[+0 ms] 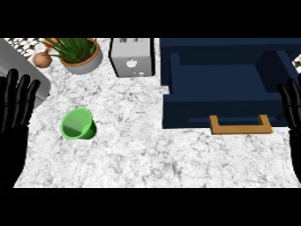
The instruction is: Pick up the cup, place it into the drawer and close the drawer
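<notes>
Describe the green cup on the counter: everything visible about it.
The green cup is a plain bright green tapered tumbler with no handle and a smooth, plastic-looking surface. It lies tipped on the white marbled counter, its wide open mouth facing up and toward the camera, showing an empty inside. It sits at the counter's left, below the potted plant and left of the open blue drawer. Neither hand touches it.

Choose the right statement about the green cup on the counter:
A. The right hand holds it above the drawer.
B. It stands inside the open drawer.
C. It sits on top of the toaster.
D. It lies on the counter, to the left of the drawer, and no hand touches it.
D: the green cup rests on the marble counter, well left of the open blue drawer, and both hands stay open at the view's edges.
</notes>
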`<state>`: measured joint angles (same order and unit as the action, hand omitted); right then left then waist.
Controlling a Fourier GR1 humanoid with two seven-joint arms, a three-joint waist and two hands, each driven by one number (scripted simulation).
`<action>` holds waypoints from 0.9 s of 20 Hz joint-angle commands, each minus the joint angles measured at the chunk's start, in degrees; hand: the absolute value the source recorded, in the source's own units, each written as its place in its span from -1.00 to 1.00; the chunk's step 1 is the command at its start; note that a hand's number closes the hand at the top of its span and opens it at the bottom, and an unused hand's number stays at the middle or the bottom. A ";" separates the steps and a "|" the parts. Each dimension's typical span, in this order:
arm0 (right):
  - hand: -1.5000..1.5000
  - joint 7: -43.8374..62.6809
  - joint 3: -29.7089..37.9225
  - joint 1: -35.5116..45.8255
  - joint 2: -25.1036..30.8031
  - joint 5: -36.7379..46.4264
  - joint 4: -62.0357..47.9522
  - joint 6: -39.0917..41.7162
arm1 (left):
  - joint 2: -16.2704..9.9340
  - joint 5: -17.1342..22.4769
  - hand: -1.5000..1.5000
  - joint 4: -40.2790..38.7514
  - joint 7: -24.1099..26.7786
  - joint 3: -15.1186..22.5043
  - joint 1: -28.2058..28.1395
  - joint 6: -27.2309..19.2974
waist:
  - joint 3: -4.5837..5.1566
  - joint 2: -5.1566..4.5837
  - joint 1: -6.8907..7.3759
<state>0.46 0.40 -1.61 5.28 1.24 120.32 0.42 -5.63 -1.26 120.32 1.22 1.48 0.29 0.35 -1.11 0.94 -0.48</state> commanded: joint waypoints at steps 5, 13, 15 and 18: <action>-1.00 3.68 -1.25 2.96 0.07 -1.29 2.21 1.30 | 3.15 -5.42 -1.00 -3.97 3.61 -0.95 0.60 -5.24 | 1.13 -0.92 0.47; -1.00 3.76 -1.27 1.96 -1.11 -7.09 -2.67 4.54 | 3.44 6.00 -1.00 -11.93 -2.99 -6.19 9.42 -8.23 | 1.11 -0.94 0.41; -1.00 6.54 -1.33 4.11 -0.89 -7.46 -1.04 4.27 | 5.30 3.99 -1.00 -15.88 -2.55 -3.47 12.44 -10.97 | 1.11 -0.94 0.31; -1.00 4.95 -2.13 5.24 -2.02 -5.72 -2.58 3.43 | 3.60 5.80 -1.00 -16.16 -2.41 -5.80 12.82 -9.98 | 1.11 -0.94 0.39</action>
<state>5.51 -0.24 3.03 4.27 -6.13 117.71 4.45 -0.97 3.12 107.06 -0.31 -1.98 9.83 -9.50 -0.02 0.00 -0.12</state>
